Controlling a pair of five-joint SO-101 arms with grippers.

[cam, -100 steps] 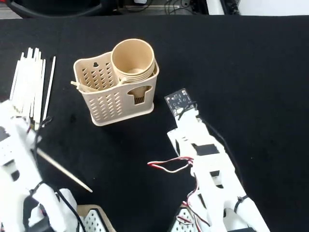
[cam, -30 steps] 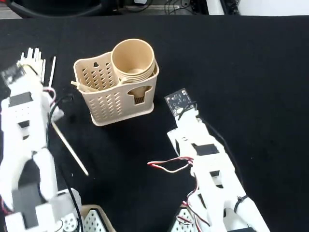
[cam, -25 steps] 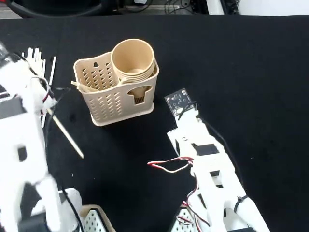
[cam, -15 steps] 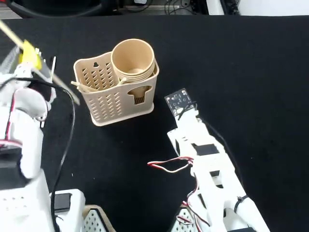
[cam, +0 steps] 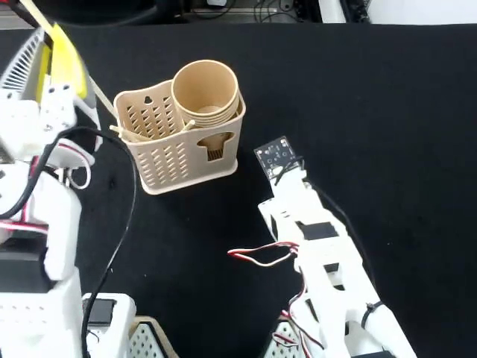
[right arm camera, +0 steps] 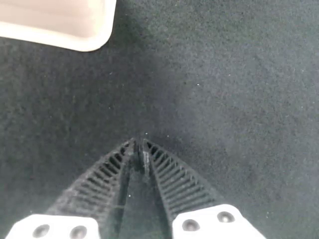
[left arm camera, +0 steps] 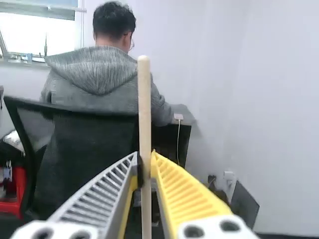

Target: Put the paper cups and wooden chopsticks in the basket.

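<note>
Evidently the left gripper (cam: 45, 41) was up off the table for a reason. Its jaws were clamped on a wooden chopstick (left arm camera: 144, 109), held at a slant with the lower end down by the near rim of the basket (cam: 175, 160). I judged that tilt was meant to let the stick slide into the perforated compartment, where another chopstick (cam: 123, 134) already leaned. Whether the lower tip touched the rim, I could not tell. The paper cups (cam: 206, 89) sat nested in the basket's other compartment, so that half of the job looked done.

The right gripper (right arm camera: 138, 147) rested low on the cloth just beside the basket's corner. Its jaws were together on nothing, and I took it to be parked out of the way.

Everything stood on a black cloth table (cam: 387, 112), matte and faintly fuzzy, with cables (cam: 276, 9) trailing past its far edge. Beyond rose a plain white wall (left arm camera: 259, 99) and a bright window (left arm camera: 40, 10).
</note>
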